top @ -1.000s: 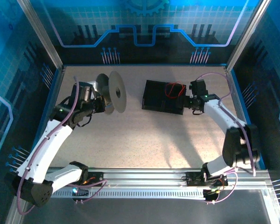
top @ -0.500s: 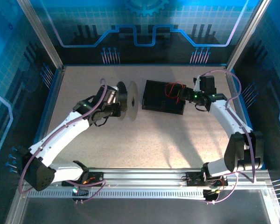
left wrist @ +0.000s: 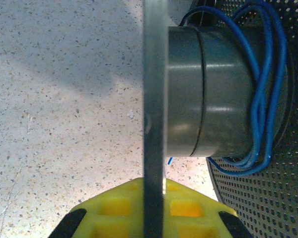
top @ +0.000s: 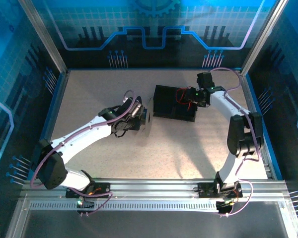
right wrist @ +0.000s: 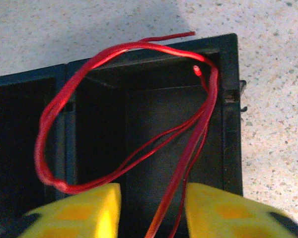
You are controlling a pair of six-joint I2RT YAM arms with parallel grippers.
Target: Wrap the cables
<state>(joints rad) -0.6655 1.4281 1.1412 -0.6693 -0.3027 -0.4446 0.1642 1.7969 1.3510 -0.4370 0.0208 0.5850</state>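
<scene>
Clearance check from us: the worktop (top: 159, 153) is wide open across the near middle and in the far-left corner, so a hand gets through there easily. The tight spot is toward the far edge. The black box (top: 164, 104) sits there, and the spool (left wrist: 208, 94) pinched in the left gripper (left wrist: 149, 218) hangs just beside its left wall, so we see barely a gap. Over the box's right compartment the right gripper (right wrist: 151, 210) has its fingers apart. The red cable (right wrist: 139, 45) loops across the divider and rim, blocking a straight drop. The right arm (top: 223, 106) crowds the far-right corner, and the left arm (top: 79, 136) cuts diagonally across the left side.
</scene>
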